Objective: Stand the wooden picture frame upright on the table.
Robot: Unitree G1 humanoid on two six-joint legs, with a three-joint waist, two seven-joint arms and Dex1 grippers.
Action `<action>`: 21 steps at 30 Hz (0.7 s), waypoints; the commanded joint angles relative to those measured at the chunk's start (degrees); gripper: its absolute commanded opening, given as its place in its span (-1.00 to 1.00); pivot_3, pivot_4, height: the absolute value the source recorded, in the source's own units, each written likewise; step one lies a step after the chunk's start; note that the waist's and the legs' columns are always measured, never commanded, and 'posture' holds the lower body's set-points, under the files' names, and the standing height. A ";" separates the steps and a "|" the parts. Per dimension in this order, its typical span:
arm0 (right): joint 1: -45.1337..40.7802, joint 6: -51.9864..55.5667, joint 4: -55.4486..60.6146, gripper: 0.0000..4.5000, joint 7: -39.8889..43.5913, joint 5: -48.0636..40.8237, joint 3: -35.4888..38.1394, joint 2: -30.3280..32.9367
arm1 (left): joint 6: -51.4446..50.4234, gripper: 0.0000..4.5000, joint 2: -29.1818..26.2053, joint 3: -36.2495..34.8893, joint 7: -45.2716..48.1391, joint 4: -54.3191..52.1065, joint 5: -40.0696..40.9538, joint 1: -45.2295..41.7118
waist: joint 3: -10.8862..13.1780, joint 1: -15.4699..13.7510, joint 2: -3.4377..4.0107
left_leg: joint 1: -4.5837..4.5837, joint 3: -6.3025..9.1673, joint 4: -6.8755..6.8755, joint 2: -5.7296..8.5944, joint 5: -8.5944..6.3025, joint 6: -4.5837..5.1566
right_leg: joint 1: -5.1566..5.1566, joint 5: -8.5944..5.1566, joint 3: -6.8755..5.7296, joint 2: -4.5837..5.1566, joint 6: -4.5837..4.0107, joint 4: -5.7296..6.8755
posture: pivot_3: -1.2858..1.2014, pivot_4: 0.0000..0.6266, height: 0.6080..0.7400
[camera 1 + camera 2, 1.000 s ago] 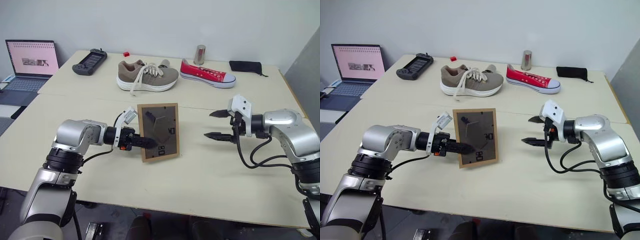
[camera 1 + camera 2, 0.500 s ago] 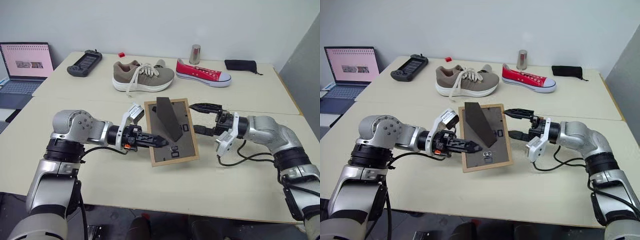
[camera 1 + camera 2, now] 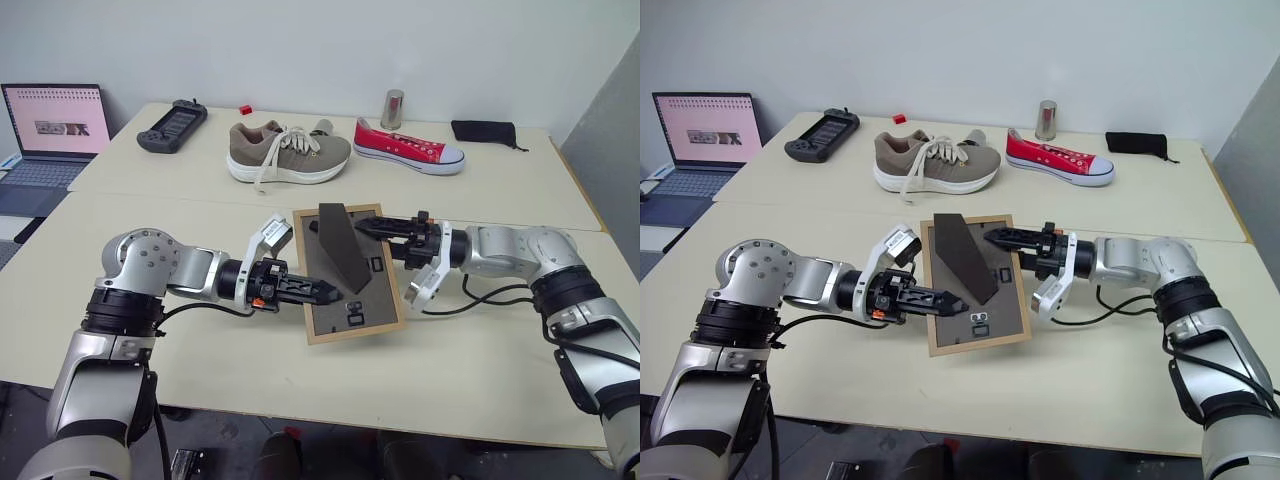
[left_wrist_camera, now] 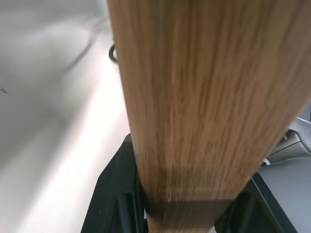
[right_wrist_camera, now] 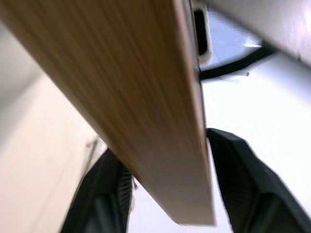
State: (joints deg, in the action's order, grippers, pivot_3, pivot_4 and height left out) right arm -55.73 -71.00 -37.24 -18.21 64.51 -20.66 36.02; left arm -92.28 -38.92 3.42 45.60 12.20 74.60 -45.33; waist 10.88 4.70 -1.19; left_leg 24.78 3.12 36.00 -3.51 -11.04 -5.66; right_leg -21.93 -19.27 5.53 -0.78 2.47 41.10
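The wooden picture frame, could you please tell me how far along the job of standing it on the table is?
Done: the wooden picture frame is up off the table, back panel and stand facing the camera. In hand: the left gripper clamps its left edge, and the right gripper straddles its right edge. Left: setting it down upright and releasing.

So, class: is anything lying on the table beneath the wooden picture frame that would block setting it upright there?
Nothing visible does. The wooden picture frame is held between both tools over a bare stretch of the table. The beige shoe and red sneaker lie well behind it, on the far section.
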 commanded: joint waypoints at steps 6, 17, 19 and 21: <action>-1.83 -0.49 2.64 -0.34 -8.91 1.01 -2.78 2.69 | -0.22 -0.12 2.94 -6.95 -6.21 0.35 2.77 -0.55 | 0.00 0.01 0.00 | 0.00 -0.01 0.00 0.02 0.00 0.01 | 0.03 0.00 0.01 0.00 0.00 0.00 | 0.03 -0.52 1.00; 0.33 -1.04 3.47 -0.42 -7.96 -3.26 -2.85 4.83 | 1.56 0.92 -0.79 -6.89 -2.25 -2.99 -1.66 0.44 | -0.01 0.15 0.00 | -0.02 0.00 0.01 0.01 0.00 0.01 | 0.07 0.00 0.01 -0.01 0.00 0.00 | 0.03 -0.52 1.00; 1.37 -1.11 2.70 -0.42 -6.27 -5.23 -2.60 5.70 | 3.42 1.00 -2.41 -7.57 -1.02 -3.63 -3.63 1.16 | -0.01 0.17 0.00 | -0.03 -0.01 0.01 0.02 0.00 0.01 | 0.08 0.00 0.01 -0.01 0.00 0.00 | 0.03 -0.52 1.00; 2.57 -0.52 0.45 -0.42 -3.42 -9.09 -2.28 6.31 | 7.38 1.00 -5.01 -7.07 1.59 -6.64 -6.84 2.61 | -0.01 0.19 -0.01 | -0.05 -0.02 0.01 0.01 0.00 0.01 | 0.09 0.00 0.02 -0.01 0.00 -0.01 | 0.03 -0.52 1.00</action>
State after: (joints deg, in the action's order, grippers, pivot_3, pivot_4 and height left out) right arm -53.79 -71.88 -35.42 -23.30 61.46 -25.07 41.18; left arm -88.66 -41.27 -2.57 44.35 9.37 70.55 -43.34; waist 10.87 4.89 -1.20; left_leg 24.74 3.11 36.00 -3.50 -11.04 -5.65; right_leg -21.82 -19.27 5.54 -0.78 2.47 41.08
